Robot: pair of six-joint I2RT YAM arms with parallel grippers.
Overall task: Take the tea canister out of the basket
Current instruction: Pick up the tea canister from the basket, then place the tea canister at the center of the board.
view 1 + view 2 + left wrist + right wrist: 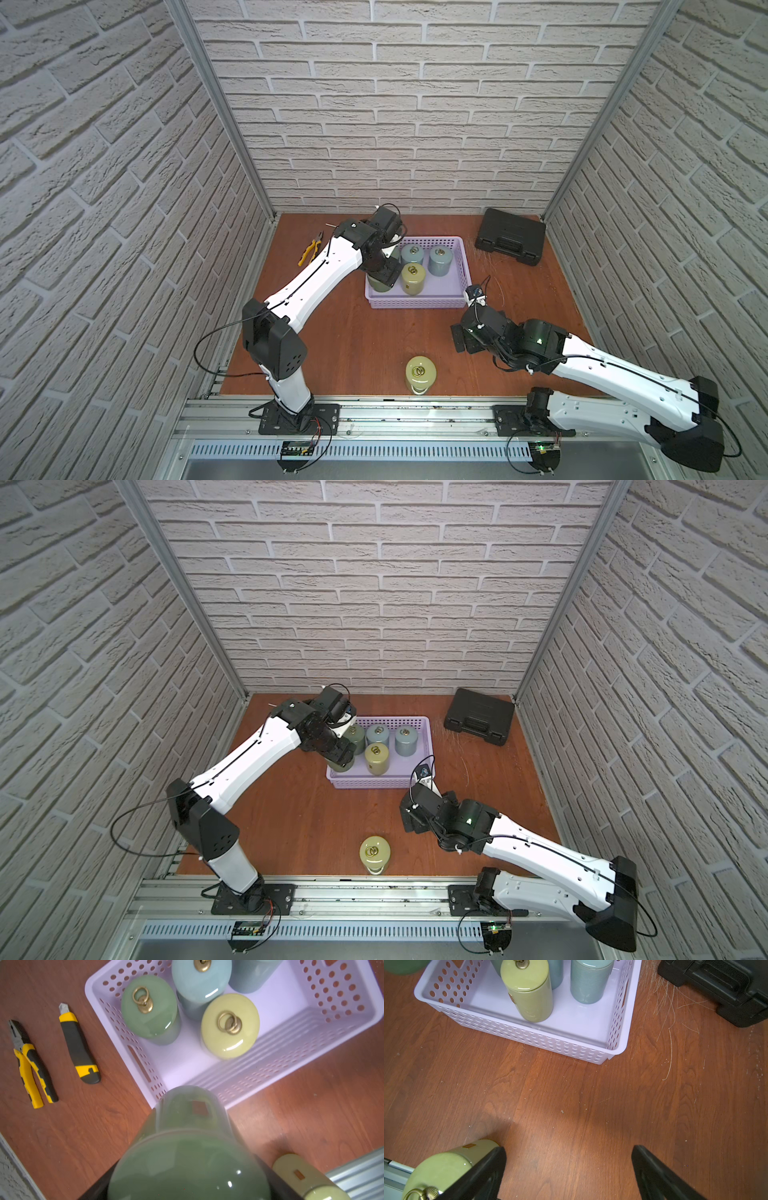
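Left wrist view puts you mid-lift, by my reading. On the desk (353,340), the lavender basket (465,266) holds four tea canisters: a green canister (149,1007), two blue-grey canisters (442,259) and a yellow-green canister (412,278). Another, the pale yellow-green canister (420,374), already stands out on the desk near its front edge. Your left tool (381,277) is clamped on the dark green canister (187,1157), raised over the basket's corner nearest that arm, not yet set down. Your right tool (569,1150) gapes wide, holding nothing.
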